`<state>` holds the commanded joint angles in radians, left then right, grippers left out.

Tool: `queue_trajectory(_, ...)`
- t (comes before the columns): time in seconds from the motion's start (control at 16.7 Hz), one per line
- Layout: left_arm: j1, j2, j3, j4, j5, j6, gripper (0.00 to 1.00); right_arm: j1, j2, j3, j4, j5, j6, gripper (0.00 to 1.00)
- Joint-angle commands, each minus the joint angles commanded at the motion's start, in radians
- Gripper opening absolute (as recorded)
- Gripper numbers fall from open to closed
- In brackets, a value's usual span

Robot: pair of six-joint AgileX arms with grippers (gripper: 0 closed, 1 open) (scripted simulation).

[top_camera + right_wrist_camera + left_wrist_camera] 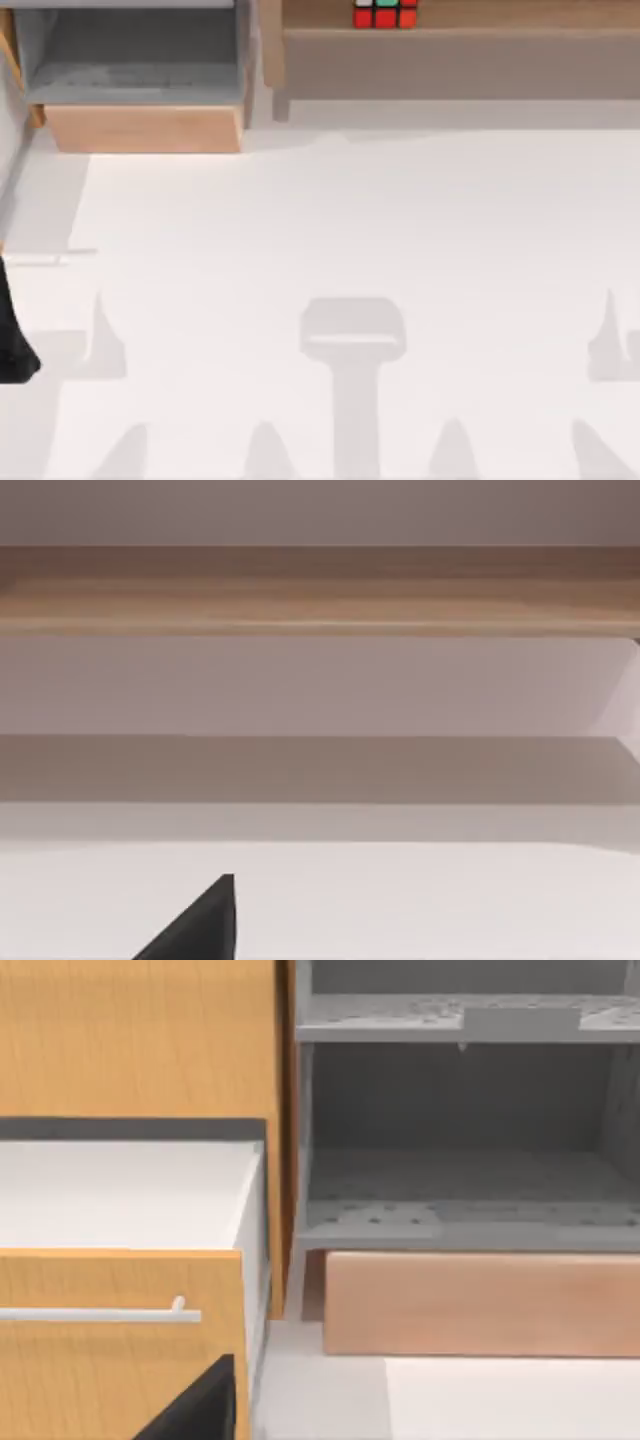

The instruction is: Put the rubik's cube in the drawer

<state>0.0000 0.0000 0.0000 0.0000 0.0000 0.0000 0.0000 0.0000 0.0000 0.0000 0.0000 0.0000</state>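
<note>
Top view: the rubik's cube (385, 13) sits on the long brown wooden shelf (450, 55) near the top centre, its upper part cut off by the frame edge. The drawer (140, 128), pulled out at far left, shows a white interior behind its light-wood front panel. Left arm (12, 330) is a dark sliver at the left edge. Both grippers' finger states cannot be told; each wrist view shows one black tip (195, 1410) at most.
</note>
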Motion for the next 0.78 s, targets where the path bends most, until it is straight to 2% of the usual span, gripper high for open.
queue_trajectory(0.36, -0.021, 0.095, 0.07, 0.062, -0.017, -0.005, 1.0, 0.0, 0.0, 0.0, 0.0, 0.0, 0.0, 1.0)
queue_trajectory(0.54, -0.07, 0.261, 0.2, 0.166, -0.05, -0.011, 1.0, 0.0, 0.0, 0.0, 0.0, 0.0, 0.0, 1.0)
queue_trajectory(0.78, -0.171, 0.587, 0.428, 0.345, -0.122, -0.02, 1.0, 0.0, 0.0, 0.0, 0.0, 0.0, 0.0, 1.0)
